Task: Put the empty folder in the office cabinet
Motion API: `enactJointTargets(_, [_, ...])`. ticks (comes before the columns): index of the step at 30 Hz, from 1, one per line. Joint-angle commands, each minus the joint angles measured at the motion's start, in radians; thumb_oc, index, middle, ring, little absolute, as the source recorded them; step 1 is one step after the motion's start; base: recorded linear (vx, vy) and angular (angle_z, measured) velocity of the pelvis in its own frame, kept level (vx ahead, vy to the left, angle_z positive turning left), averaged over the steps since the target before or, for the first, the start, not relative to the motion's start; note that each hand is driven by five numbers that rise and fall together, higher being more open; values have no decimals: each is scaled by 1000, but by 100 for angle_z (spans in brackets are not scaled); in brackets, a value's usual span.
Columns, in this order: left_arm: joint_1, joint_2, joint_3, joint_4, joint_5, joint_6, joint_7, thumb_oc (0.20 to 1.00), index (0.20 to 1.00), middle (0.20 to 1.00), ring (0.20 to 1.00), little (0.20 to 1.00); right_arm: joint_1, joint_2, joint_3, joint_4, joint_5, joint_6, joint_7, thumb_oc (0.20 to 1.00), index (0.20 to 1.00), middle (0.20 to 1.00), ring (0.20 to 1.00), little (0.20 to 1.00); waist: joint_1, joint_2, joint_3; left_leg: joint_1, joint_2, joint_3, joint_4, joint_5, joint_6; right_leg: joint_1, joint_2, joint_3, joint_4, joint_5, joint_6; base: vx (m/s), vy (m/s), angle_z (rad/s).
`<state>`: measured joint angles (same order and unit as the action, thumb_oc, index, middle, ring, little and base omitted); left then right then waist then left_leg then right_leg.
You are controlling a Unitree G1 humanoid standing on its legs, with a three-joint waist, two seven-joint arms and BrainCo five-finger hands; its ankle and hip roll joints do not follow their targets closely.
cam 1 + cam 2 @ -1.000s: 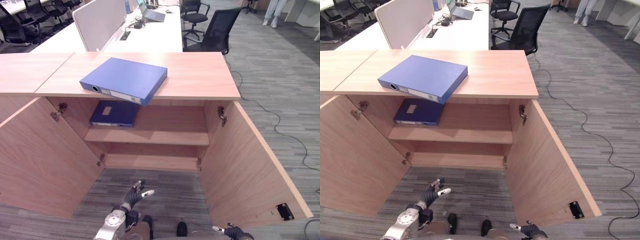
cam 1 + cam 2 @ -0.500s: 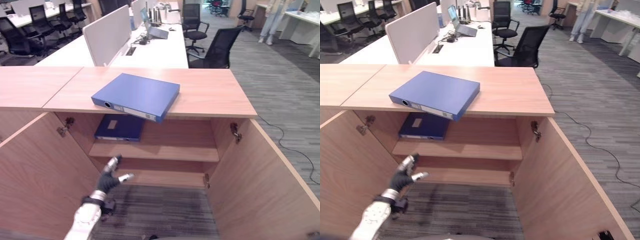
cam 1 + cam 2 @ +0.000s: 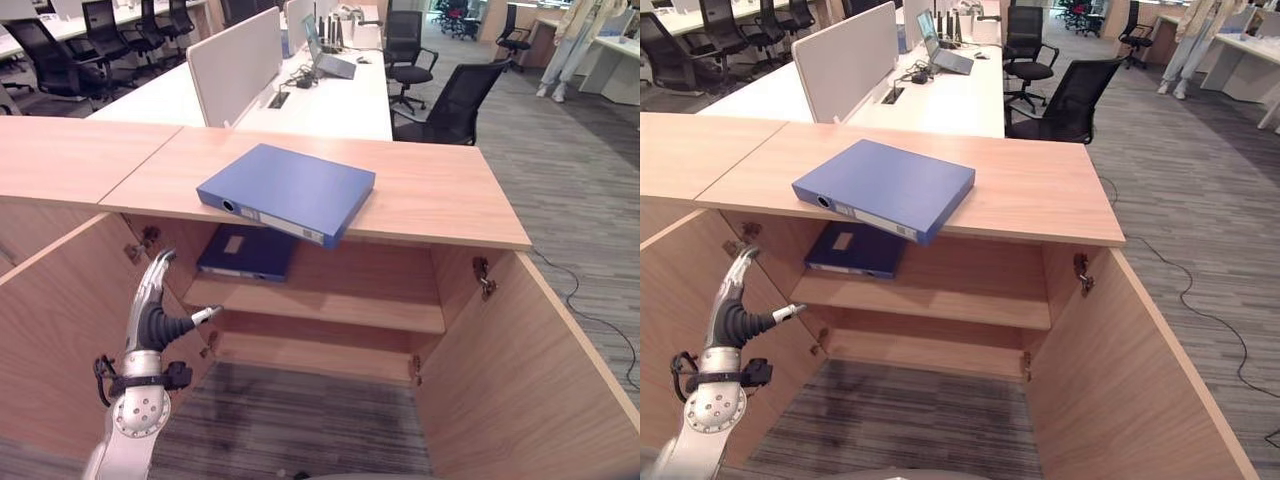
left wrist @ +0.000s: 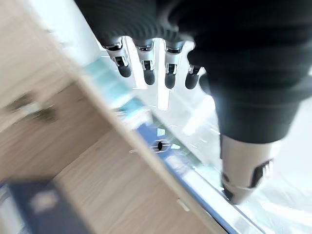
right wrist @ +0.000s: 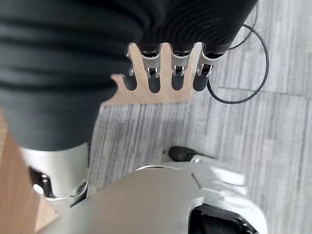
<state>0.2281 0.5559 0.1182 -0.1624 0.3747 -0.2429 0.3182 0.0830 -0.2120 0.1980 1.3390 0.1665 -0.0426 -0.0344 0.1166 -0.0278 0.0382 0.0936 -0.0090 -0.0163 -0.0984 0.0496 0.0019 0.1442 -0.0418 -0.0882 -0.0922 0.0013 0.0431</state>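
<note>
The left robot hand [image 3: 152, 300] is up in front of the open cabinet [image 3: 330, 300], fingers straight and spread, thumb sticking out to the side, nothing in it. It hangs in the air just off the inside of the left door [image 3: 60, 330], not touching any of it.

Up and to the right of that robot hand, a bit further back, is the blue folder [image 3: 287, 192]. It lies flat on the cabinet top [image 3: 430, 195], well apart from the fingers. Its long axis runs diagonally: the spine with the round finger hole and label faces the front left, and the near right corner pokes out a little over the front edge of the top.

Right under it, on the upper shelf [image 3: 350, 300] inside the cabinet, there's a second, darker blue folder [image 3: 247, 251] lying flat toward the left side, spine to the front. That one sits just past the robot hand's fingertips, lower than them.

The right robot hand [image 5: 165, 73] shows in its own wrist camera, low over the grey carpet [image 5: 234, 146], fingers straight and loose, holding nothing.

Further back behind the cabinet there's a white desk [image 3: 320, 95] with a laptop [image 3: 325, 55] on it and black office chairs [image 3: 455, 95] around.
</note>
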Motion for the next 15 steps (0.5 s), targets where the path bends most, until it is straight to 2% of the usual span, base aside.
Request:
enactJointTargets(1, [-93,67,12,-70,99,-54,44,1000,1000,1000,1000,1000,-62,32,71,38,-29,-20,-1,1000,1000,1000,1000,1000,-31,-48,-11,0,-9,-7,12,-67,10,49,-15,3,50,-73,24,41,11,-10])
enactJointTargets(2, [-164,124,-30,-72,164,-55,57,1000,1000,1000,1000,1000,-62,32,83,34,-38,-20,2,1000,1000,1000,1000,1000,-42,-50,-15,9,-6,0,12,-74,10,51,-17,7,53,-73,27,47,16,-11])
enactJointTargets(4, [-199,152,-53,-69,208,-54,75,1000,1000,1000,1000,1000,-62,34,87,30,-40,-22,2,1000,1000,1000,1000,1000,-44,-51,-16,14,-6,3,12,-79,10,53,-18,11,56,-73,29,32,11,-10])
enactJointTargets(15, [-307,224,-109,-49,317,-24,129,1000,1000,1000,1000,1000,-45,30,100,20,-51,-25,8,1000,1000,1000,1000,1000,-58,-54,-25,41,-4,22,21,-93,19,49,-27,20,102,-85,33,22,11,-7])
